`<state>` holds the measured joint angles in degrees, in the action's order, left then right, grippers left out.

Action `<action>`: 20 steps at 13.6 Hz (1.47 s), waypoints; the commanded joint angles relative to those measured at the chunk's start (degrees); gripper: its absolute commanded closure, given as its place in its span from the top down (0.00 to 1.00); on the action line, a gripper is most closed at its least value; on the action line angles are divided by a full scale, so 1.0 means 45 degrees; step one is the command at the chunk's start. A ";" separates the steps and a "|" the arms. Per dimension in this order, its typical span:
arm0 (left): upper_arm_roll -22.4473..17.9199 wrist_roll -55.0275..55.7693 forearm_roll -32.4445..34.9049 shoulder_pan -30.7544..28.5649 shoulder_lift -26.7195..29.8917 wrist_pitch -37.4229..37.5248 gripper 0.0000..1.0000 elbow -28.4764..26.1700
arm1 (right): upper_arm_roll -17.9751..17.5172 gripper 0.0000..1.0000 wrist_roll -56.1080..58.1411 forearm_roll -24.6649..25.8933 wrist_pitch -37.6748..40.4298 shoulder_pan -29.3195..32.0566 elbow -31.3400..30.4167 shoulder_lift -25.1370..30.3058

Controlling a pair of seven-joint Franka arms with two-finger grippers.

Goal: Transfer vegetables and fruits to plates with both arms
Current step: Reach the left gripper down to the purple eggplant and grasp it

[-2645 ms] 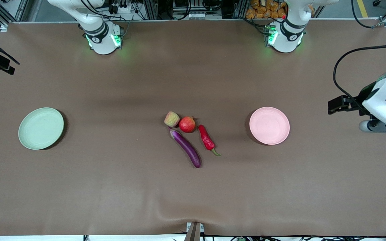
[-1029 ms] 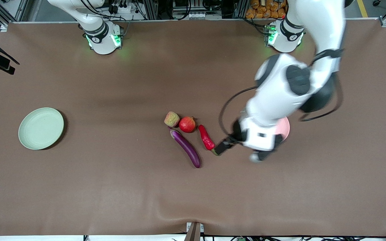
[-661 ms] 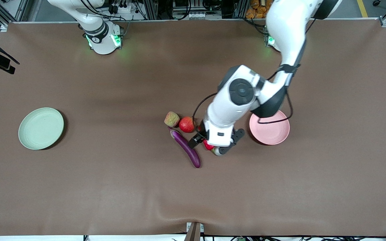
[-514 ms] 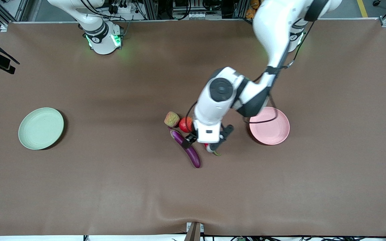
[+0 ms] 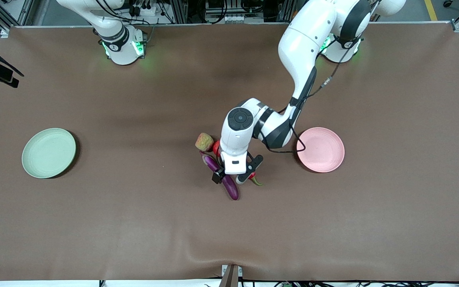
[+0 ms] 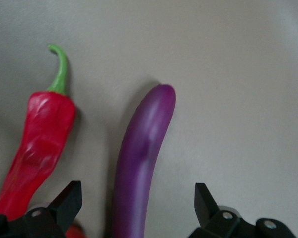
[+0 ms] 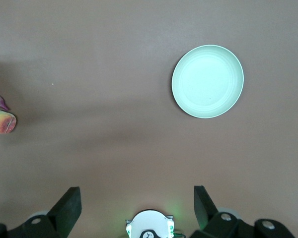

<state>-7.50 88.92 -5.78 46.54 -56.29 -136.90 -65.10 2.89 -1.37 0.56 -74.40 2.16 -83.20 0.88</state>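
My left gripper (image 5: 230, 176) hangs open low over the purple eggplant (image 5: 232, 190), which runs between its fingers (image 6: 69, 198) in the left wrist view. The red chili pepper (image 6: 39, 141) lies just beside the eggplant (image 6: 139, 163), outside the fingers; only its green stem (image 5: 256, 181) and a bit of its red body show past the hand. The red pomegranate (image 5: 216, 148) is mostly hidden by the wrist, with the peach (image 5: 204, 141) beside it. The pale green plate (image 5: 49, 152) lies toward the right arm's end, the pink plate (image 5: 320, 150) toward the left arm's. My right gripper (image 7: 136, 198) waits open, high over the table in front of its base.
The brown table cover (image 5: 134, 223) is bare around the produce and plates. The left arm's elbow (image 5: 305, 44) arches over the table between its base and the fruit. The right wrist view catches the green plate (image 7: 207, 81) and the peach (image 7: 2, 122).
The left arm has swung in from the pink plate's end, passed over the chili and come down over the eggplant. Its fingers have stayed open. The right arm has not moved.
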 commanded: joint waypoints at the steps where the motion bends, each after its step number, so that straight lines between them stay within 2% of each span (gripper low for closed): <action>1: -0.0228 0.0356 0.0638 0.0358 -0.0711 -0.1096 1.00 0.0307 | -0.0096 1.00 0.0011 -0.0223 0.0167 0.0222 0.0110 -0.0060; 6: -0.0267 0.0356 0.0854 0.0574 -0.1552 -0.2720 1.00 0.0307 | -0.0096 1.00 0.0030 -0.0223 0.0186 0.0222 0.0091 -0.0060; 9: -0.0500 0.0356 0.0972 0.0770 -0.1632 -0.2781 1.00 0.0209 | -0.0096 1.00 0.0030 -0.0223 0.0225 0.0222 0.0110 -0.0157; 10: -0.0501 0.0356 0.0972 0.0828 -0.1652 -0.2781 0.90 0.0190 | -0.0096 1.00 0.0030 -0.0223 0.0245 0.0203 0.0110 -0.0157; 12: -0.0501 0.0376 0.1263 0.0926 -0.1749 -0.2781 0.41 0.0189 | -0.0096 1.00 0.0030 -0.0223 0.0226 0.0242 0.0110 -0.0177; 14: -0.0521 0.0609 0.1323 0.0926 -0.1749 -0.2781 0.14 0.0189 | -0.0096 1.00 0.0030 -0.0223 0.0226 0.0184 0.0130 -0.0177; 16: -0.0521 0.0630 0.1304 0.0888 -0.1711 -0.2781 0.01 0.0189 | -0.0096 1.00 0.0069 -0.0223 0.0226 0.0241 0.0149 -0.0312; 20: -0.0695 0.0785 0.1246 0.0790 -0.1224 -0.2665 0.01 0.0209 | -0.0096 1.00 0.0146 0.0031 0.0245 0.0066 0.0189 -0.0879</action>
<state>-9.56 90.32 -1.23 49.94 -63.14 -149.10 -64.48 2.87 -1.36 0.59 -73.92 2.16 -83.26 -1.64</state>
